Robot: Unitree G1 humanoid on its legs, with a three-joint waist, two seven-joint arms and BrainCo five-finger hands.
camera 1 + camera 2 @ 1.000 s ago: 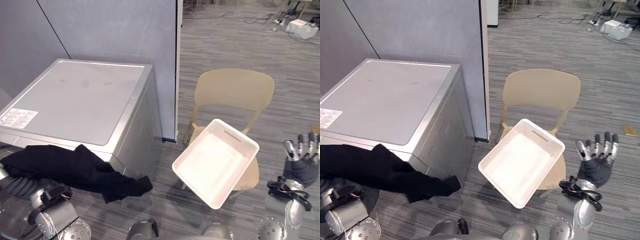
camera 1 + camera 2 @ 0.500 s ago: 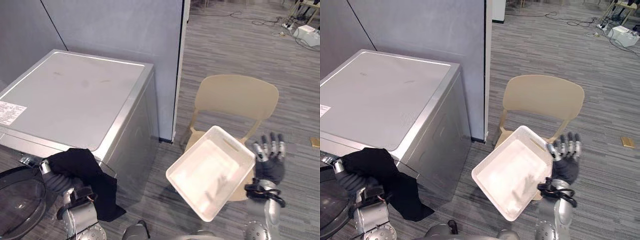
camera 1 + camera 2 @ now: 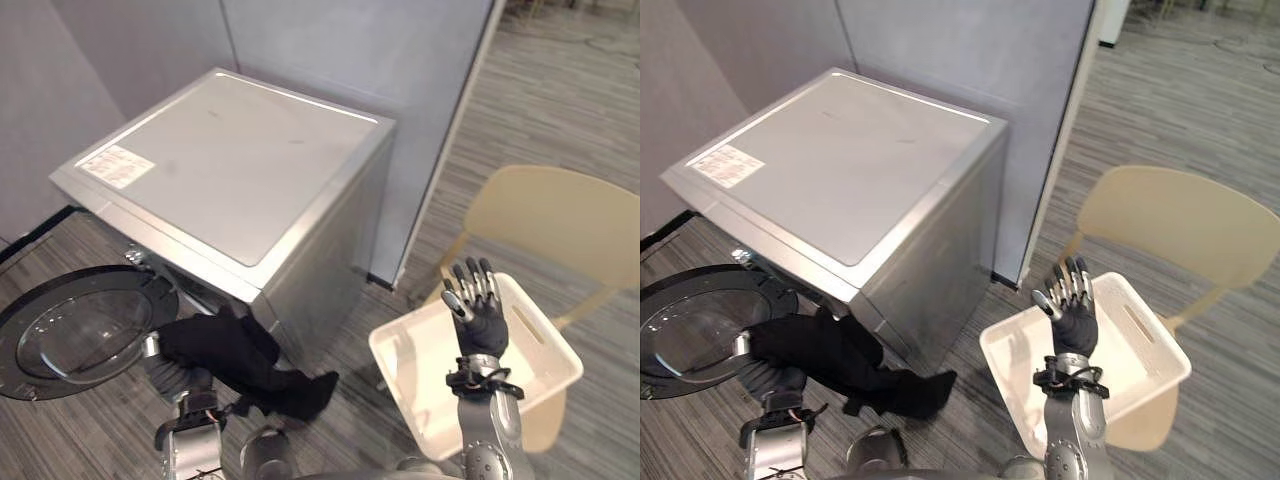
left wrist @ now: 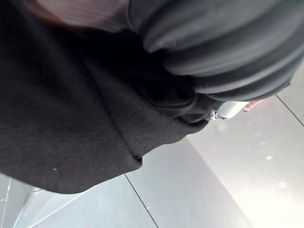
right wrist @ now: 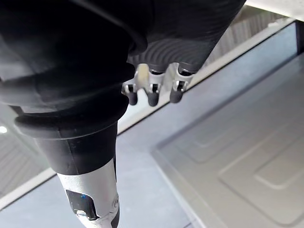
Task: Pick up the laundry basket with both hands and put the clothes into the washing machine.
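A black garment (image 3: 235,350) hangs at the front of the silver washing machine (image 3: 250,170), beside its open round door (image 3: 80,330). One end trails toward the floor. My left hand (image 3: 165,368) is under the garment, its fingers hidden by the cloth (image 4: 71,118). Whether the cloth reaches into the drum I cannot tell. The white laundry basket (image 3: 540,350) lies empty on the tan chair (image 3: 560,210). My right hand (image 3: 480,325) is raised in front of the basket, open with fingers (image 5: 152,88) straight and nothing in it.
A grey partition wall (image 3: 400,50) stands behind the machine. The open door juts out low at the left over the striped grey floor (image 3: 60,250). The chair stands right of the machine, with a narrow gap between them.
The camera has swung left and down. My left hand carried the black garment down from the machine's top edge to its front by the door. My right hand moved sideways in front of the basket.
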